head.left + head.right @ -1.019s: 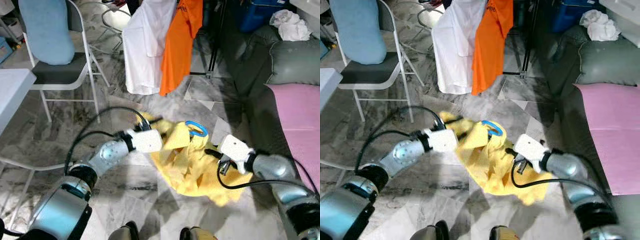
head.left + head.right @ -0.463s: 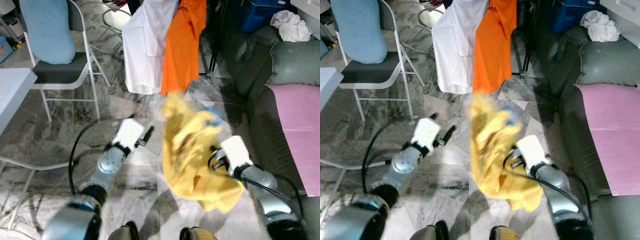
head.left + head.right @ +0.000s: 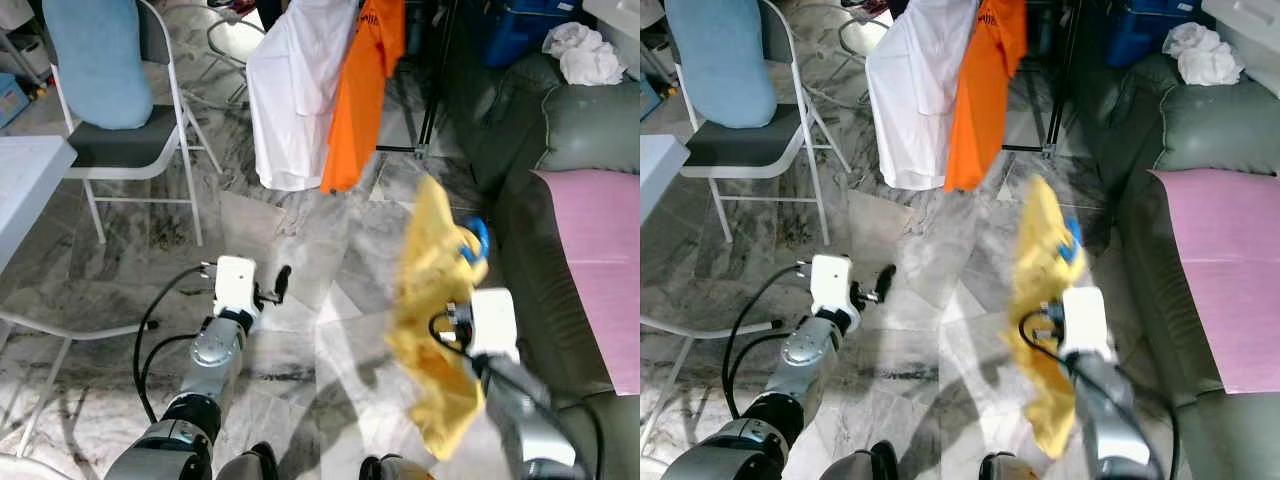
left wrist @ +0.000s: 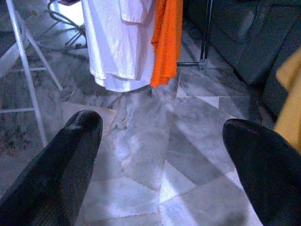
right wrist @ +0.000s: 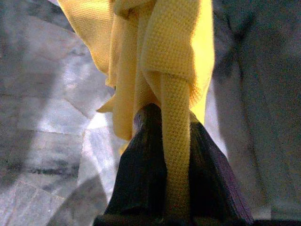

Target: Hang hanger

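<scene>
Yellow shirt (image 3: 432, 300) with blue hanger (image 3: 476, 238), now lifted at right of frame, is grasped by right pincer (image 5: 164, 155); left pincer (image 4: 164, 150), released, has been withdrawn.

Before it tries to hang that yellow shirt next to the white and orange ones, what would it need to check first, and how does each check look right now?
1. Right pincer has a hold on the yellow knit shirt: ok, fabric is pinched between its black fingers.
2. Blue plastic hanger is inside the shirt: ok, it pokes out at the top.
3. Hanger hook is free to catch a rail: cannot tell, blurred and partly wrapped in cloth.
4. Left pincer is free to help: ok, open with nothing in it, above the marble floor.
5. Room beside the hanging white shirt and orange shirt: cannot tell, the rail is out of frame.
</scene>
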`<state>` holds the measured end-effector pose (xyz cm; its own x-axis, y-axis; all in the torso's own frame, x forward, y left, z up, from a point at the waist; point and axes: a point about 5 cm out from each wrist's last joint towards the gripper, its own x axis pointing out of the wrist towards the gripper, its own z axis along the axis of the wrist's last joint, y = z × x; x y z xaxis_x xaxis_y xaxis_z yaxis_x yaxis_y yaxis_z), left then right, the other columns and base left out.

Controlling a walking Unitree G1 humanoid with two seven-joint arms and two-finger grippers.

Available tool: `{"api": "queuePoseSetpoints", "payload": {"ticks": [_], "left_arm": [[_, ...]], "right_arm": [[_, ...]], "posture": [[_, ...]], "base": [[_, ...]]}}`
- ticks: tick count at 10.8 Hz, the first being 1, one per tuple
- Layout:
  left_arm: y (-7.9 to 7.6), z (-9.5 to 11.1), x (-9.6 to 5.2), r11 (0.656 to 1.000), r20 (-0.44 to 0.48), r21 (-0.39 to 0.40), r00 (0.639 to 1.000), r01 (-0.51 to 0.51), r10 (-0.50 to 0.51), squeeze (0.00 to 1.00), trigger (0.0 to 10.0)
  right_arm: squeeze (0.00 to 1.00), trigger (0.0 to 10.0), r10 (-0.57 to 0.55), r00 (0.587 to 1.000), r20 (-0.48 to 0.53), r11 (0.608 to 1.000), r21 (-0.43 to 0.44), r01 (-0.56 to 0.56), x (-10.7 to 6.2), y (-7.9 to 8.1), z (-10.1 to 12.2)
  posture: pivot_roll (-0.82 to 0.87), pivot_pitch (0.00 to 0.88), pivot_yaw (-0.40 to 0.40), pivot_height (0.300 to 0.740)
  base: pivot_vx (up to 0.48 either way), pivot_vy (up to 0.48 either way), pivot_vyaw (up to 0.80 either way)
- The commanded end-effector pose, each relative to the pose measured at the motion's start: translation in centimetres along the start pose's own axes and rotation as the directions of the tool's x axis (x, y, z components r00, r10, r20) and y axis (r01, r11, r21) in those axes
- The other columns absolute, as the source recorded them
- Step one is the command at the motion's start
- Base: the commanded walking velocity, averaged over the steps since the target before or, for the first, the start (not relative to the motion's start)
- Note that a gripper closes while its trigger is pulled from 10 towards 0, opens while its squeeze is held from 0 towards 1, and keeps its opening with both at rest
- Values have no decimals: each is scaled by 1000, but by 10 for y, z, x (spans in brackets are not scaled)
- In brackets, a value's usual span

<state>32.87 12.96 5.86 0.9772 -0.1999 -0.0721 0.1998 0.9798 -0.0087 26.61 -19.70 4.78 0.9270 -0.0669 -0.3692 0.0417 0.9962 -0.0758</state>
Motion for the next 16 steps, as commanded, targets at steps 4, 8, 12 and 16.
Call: {"api": "queuePoseSetpoints", "payload": {"ticks": [4,8,12,16], "left_arm": [[-8,9,6,998,20,-28,999,50,-49,0,10000],[-21,5,5,993,8,-52,994,106,-106,0,10000],[-27,3,4,990,-2,-75,992,124,-124,0,10000],[-33,4,6,987,-4,-82,990,139,-140,0,10000]], "right_arm": [[0,10000,-24,998,64,999,46,22,-5,3,18],[0,10000,-21,998,60,997,73,16,-8,8,17],[0,10000,-30,998,53,997,69,27,-6,4,19],[0,10000,-14,998,63,999,53,11,-2,-1,23]], "posture": [[-280,135,43,740],[-291,132,41,740],[-286,115,33,740],[-283,99,33,740]], "base": [[166,0,0],[433,0,0],[470,0,0],[469,0,0]]}}
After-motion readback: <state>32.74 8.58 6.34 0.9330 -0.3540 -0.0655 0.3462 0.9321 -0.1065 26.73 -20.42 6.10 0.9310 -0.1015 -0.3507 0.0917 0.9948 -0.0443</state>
